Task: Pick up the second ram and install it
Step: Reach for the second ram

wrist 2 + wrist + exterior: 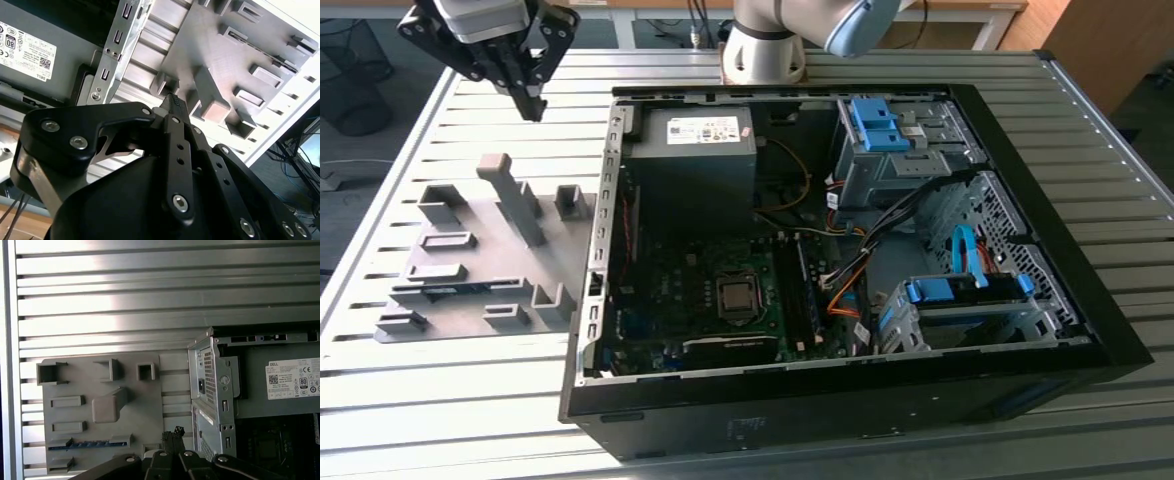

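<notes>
Jaws closed tip to tip, nothing between them, as both wrist views show. Exterior view: my gripper [530, 105] hangs in the air over the slatted metal table [480, 400], at about 11 o'clock from the open computer case [1067, 330] and at 12 o'clock from the grey fixture plate [480, 262]. The plate lies flat on the table at 9 o'clock from the case, just beside its wall. Second ram [480, 290] sits on edge in a long slot of that plate, toward the plate's 6 o'clock end in the exterior view, well apart from my fingertips. First wrist view shows the same stick [85, 444] as a thin line with blue along it, held between two low grey blocks, with my gripper [173, 434] off to one side of it and not touching. A tall slanted block [514, 200] stands on the plate between me and the ram. Inside the case, the power supply [694, 160] lies at the 12 o'clock end, and the motherboard [707, 300] sits at 6 o'clock from it. Second wrist view: my gripper [173, 102] points down toward the plate's edge beside the case's metal rail [112, 55].
</notes>
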### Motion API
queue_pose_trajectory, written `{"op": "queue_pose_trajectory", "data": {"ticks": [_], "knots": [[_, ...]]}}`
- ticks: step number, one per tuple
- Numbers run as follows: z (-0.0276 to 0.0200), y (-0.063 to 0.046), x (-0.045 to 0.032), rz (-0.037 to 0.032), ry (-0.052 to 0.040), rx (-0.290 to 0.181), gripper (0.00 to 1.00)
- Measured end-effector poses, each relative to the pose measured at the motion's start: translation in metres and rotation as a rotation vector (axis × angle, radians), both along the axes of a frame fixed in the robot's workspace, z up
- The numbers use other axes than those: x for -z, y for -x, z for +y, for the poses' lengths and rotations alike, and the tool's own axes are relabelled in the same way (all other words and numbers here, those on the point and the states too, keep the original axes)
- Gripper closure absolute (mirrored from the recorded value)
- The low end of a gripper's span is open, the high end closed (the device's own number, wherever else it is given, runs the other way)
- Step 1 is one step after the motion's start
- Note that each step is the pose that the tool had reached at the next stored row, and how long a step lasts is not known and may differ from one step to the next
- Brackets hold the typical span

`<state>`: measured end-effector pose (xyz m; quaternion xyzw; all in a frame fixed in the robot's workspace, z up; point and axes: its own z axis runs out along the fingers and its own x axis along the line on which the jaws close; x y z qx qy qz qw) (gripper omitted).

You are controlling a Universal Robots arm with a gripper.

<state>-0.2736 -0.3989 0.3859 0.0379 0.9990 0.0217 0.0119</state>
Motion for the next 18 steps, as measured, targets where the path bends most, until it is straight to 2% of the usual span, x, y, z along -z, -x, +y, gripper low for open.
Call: {"op": "queue_pose_trajectory", "data": {"ticks": [18], "knots": [[0.0,0.014,0.0016,0.001,0.0,0.0,0.89]]}}
